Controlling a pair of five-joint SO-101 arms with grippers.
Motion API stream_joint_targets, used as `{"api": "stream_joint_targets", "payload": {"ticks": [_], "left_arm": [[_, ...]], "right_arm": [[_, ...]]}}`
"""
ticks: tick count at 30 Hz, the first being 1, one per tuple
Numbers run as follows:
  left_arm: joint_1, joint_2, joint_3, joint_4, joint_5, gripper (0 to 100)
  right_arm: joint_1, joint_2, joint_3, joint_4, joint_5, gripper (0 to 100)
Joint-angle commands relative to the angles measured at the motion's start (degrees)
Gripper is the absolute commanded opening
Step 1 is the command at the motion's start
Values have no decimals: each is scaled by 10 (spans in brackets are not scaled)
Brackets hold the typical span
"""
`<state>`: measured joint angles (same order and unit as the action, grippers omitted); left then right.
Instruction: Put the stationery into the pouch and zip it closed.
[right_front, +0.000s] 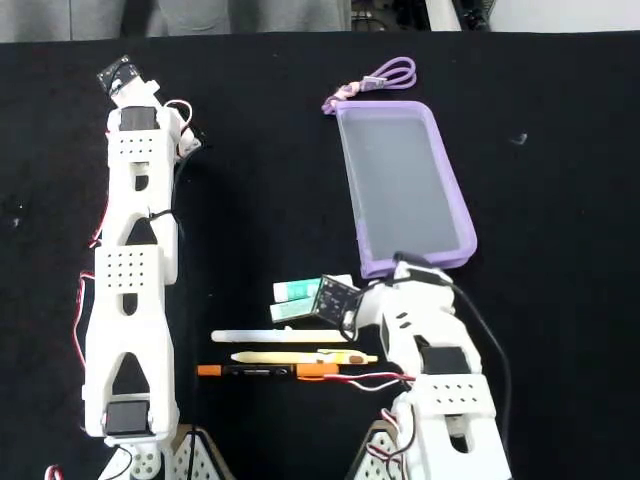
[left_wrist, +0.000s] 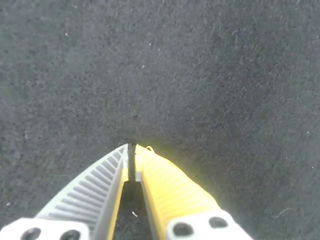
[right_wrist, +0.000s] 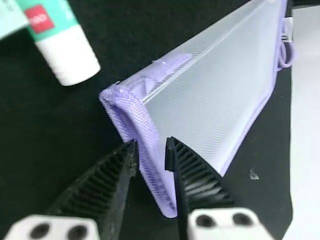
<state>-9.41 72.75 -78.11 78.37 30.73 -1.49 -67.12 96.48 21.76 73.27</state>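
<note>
A translucent pouch with purple edging lies right of the table's middle; its purple cord loop trails at the far end. My right gripper sits at the pouch's near end, and in the right wrist view the fingers are still part open around the purple corner seam of the pouch. Left of that arm lie two green-and-white glue sticks, a white pen, a yellow pen and an orange-and-black pen. My left gripper is shut and empty over bare black cloth at the far left.
A black cloth covers the table. The left arm stretches along the left side, from the near edge towards the far one. One glue stick lies close beside the pouch's near corner. Red wires run near the orange pen's tip.
</note>
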Motion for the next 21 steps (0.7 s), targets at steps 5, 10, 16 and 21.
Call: {"api": "stream_joint_targets", "payload": {"ticks": [5,10,16,21], "left_arm": [[-27,2,-10,-12,-7,30],[-27,2,-10,-12,-7,30],[-27,2,-9,-12,-7,30],[-27,2,-10,-12,-7,30]], "right_arm": [[-6,2,0,4,-13,103],[-24,7,0,2,-13,103],[-22,90,-7,-77,-13,103],[-20,233,-67,-127,-14,103]]}}
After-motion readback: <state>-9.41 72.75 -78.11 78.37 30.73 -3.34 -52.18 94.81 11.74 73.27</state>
